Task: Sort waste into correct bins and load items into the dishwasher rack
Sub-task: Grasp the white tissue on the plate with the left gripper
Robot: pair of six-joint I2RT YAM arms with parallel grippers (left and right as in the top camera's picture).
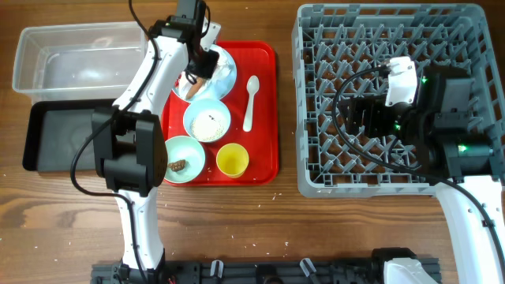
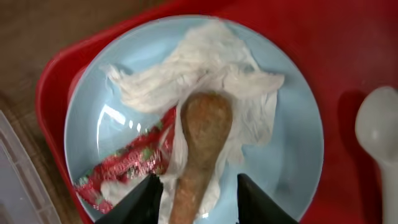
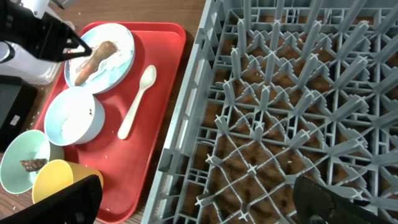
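Inventory, one moment.

- Red tray [image 1: 264, 158]: centre-left of the overhead view, flat on the wooden surface [image 1: 316, 237].
- Pale blue plate [image 2: 292, 149]: upper part of the red tray. It holds crumpled white paper [image 2: 205, 68], an orange-brown stick [image 2: 202, 143] lying on the paper, and a red scrap [image 2: 124, 165] at the stick's lower left.
- Left hand [image 2: 199, 179]: over the plate, fingers spread, one on each side of the stick's lower end. Whether they touch it cannot be told.
- Small pale bowl [image 1: 193, 110]: middle of the red tray, just below the plate, with white rice [image 1: 209, 125] inside.
- Mint-green bowl [image 1: 193, 150]: lower left of the red tray, with a dark brown chunk [image 1: 180, 166] inside.
- Yellow cup [image 1: 232, 160]: lower part of the red tray, right of the mint-green bowl.
- White spoon [image 1: 250, 101]: on the red tray, right of the plate and the small pale bowl, bowl end toward the top.
- Clear tub [image 1: 75, 39]: upper left.
- Black tray [image 1: 67, 142]: just below the clear tub.
- Grey rack [image 1: 316, 102]: right half of the overhead view, rows of upright pegs.
- Right hand [image 3: 196, 183]: above the grey rack, fingers wide apart, holding nothing.
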